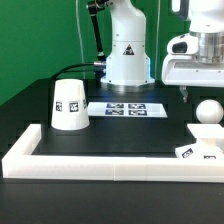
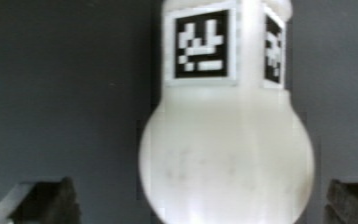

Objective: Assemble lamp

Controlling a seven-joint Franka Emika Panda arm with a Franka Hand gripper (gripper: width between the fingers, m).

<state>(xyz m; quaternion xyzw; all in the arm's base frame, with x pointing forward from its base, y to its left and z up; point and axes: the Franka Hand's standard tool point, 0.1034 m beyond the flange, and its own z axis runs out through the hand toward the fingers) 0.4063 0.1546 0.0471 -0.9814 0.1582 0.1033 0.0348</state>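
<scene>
My pincer (image 2: 197, 203) is open, its fingers wide on either side of the bulb (image 2: 220, 130) and touching nothing. In the exterior view the bulb sits at frame right, above the base (image 1: 200, 145), with the shade (image 1: 70, 105) at centre left. I judge I should lower centred, then close squarely on its round body.

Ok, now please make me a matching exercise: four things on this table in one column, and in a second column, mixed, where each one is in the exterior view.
Things:
1. cone shade
2. bulb
3. base block
4. marker board

Places:
A. flat in the middle, before the arm's pedestal
B. exterior view's right, front corner, by the border rail
C. exterior view's left, standing upright
D. exterior view's right, just below the open gripper

Pairs: 1-C, 2-D, 3-B, 4-A
</scene>
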